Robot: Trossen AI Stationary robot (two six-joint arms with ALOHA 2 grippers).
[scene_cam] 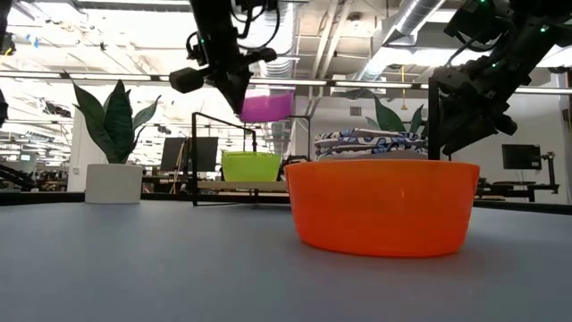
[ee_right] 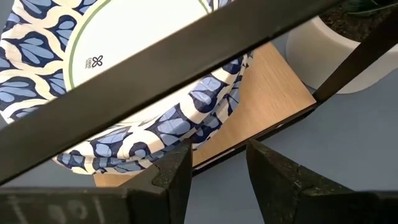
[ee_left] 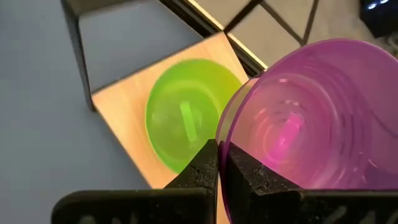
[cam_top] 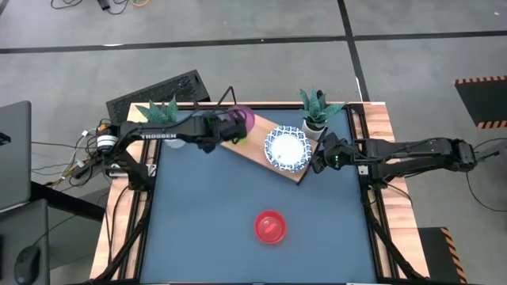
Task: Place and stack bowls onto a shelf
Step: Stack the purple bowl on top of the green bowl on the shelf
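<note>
Nearest the low camera sits the red bowl (scene_cam: 382, 206), alone toward the table's (cam_top: 198, 229) front edge. Left gripper (ee_left: 217, 163) pinches the purple bowl (ee_left: 311, 112) by its rim, held above the shelf's (cam_top: 253, 152) left end, over the green bowl (ee_left: 186, 118). It looks like light, stiff, slick plastic, so the rim is the place to grip. Right gripper (ee_right: 217, 165) stands parted, holding nothing, at the shelf's right corner beside the patterned dishes (ee_right: 118, 74); their count is unclear.

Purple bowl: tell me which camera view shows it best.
The left wrist view: the purple bowl fills its right part, rim pinched by the shut left gripper above the green bowl. The high view shows it half hidden by the arm, the low view side-on, the right wrist view nothing.
</note>
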